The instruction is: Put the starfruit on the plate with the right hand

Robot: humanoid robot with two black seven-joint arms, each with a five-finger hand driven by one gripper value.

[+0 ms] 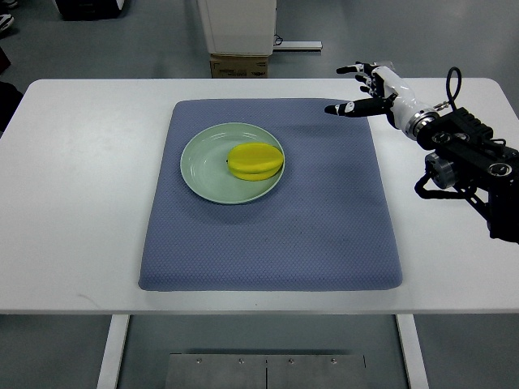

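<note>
The white surface (73,186) spans nearly the whole width of the view, its rounded far corners showing at upper left and upper right, and its near edge running straight across low in the picture. A wide bare strip lies to the left of the blue-grey mat (268,243) and a thin one along the near edge; another wide strip lies to the right, where the right arm comes in. The mat is a padded, textured square sitting centrally, its near corners rounded, with most of its near half and right side unoccupied.

The pale green plate (203,158) rests on the far-left part of the mat, wholly inside its borders. The starfruit (255,160) lies on the plate, right of the plate's middle and reaching close to its right rim. It is bright yellow, smooth and waxy, with lengthwise ridges and a darker crease between them.

The right robot hand (362,87) hovers over the mat's far-right corner, well apart from the plate, its fingers spread and relaxed with nothing held. Its black-tipped fingers point left.

Beyond the surface, a cardboard box (239,65) sits beneath a white cabinet (238,24) cut off by the top edge. The arm's dark housing is cropped at the right edge.
</note>
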